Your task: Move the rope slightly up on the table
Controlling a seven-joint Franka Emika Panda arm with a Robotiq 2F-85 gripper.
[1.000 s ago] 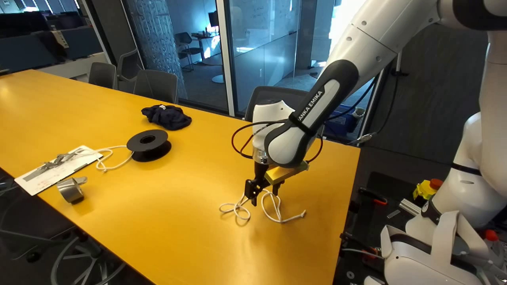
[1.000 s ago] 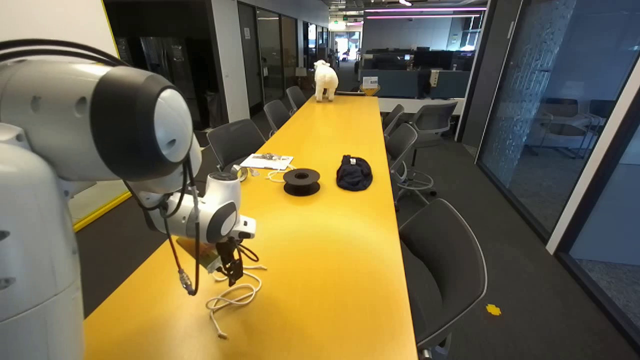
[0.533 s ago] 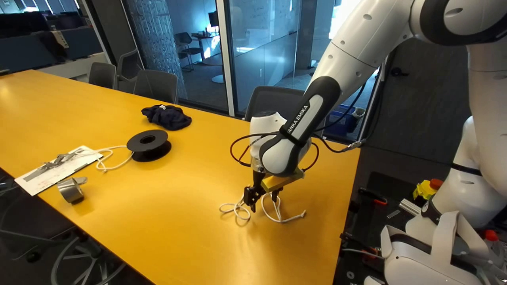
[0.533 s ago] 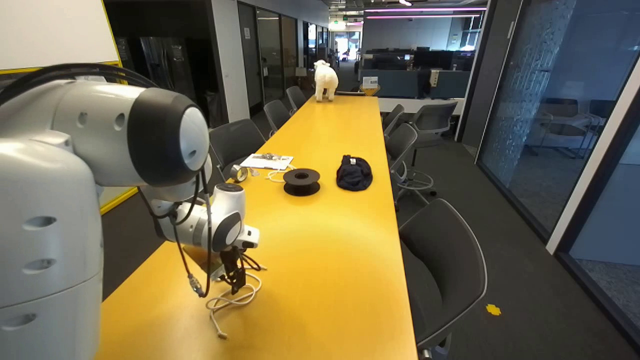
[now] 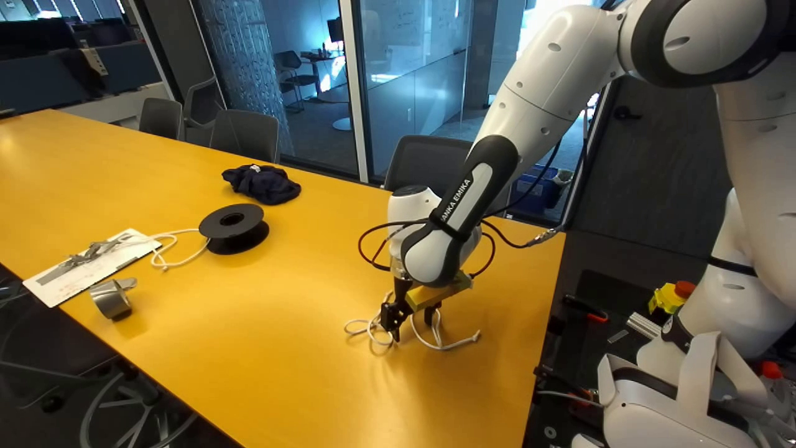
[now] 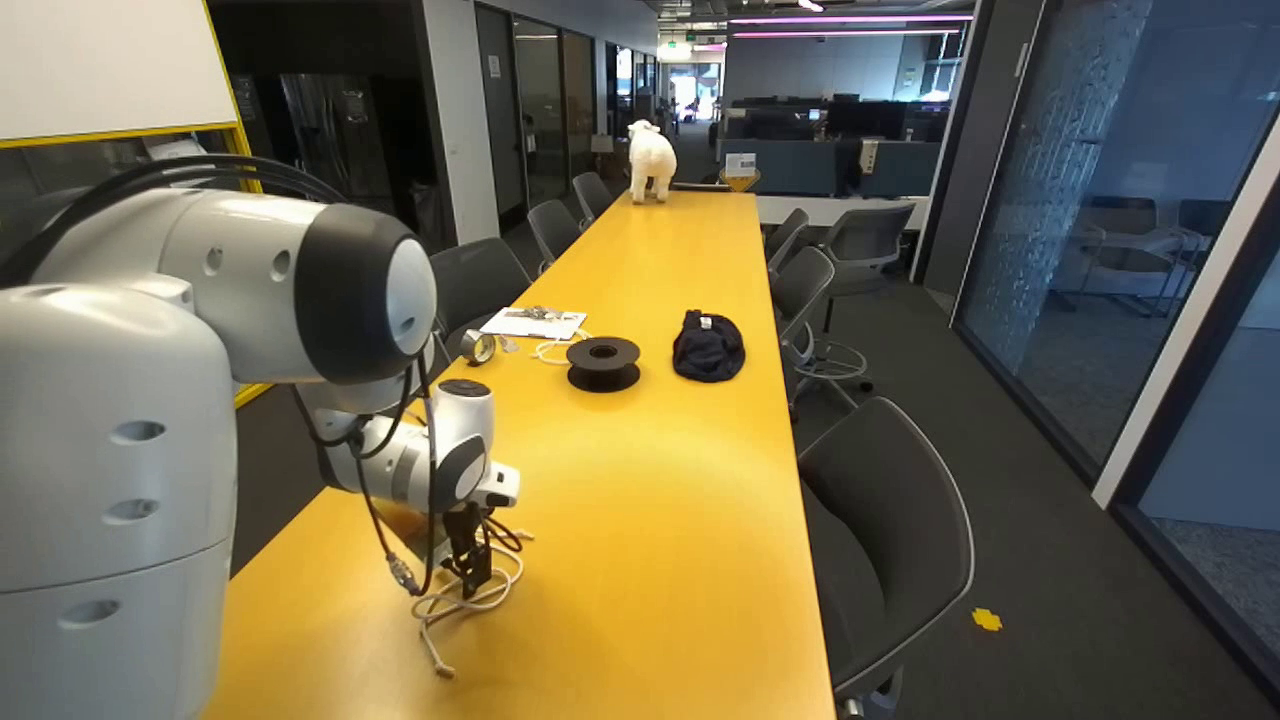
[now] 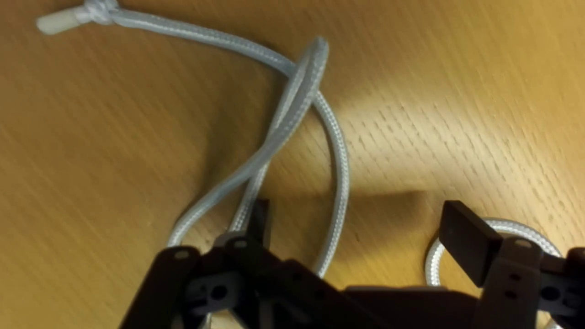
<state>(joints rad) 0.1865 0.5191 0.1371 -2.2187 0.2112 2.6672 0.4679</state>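
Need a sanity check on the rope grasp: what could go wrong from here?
1. Partial grab: in the wrist view the open fingers straddle one strand of the rope while others run outside the gap, so closing may leave some trailing.
2. Snag: one finger overlaps a loop there and might pin or drag it.
3. Scrape: the fingers look near the table; contact is unclear, but going lower could press into it.
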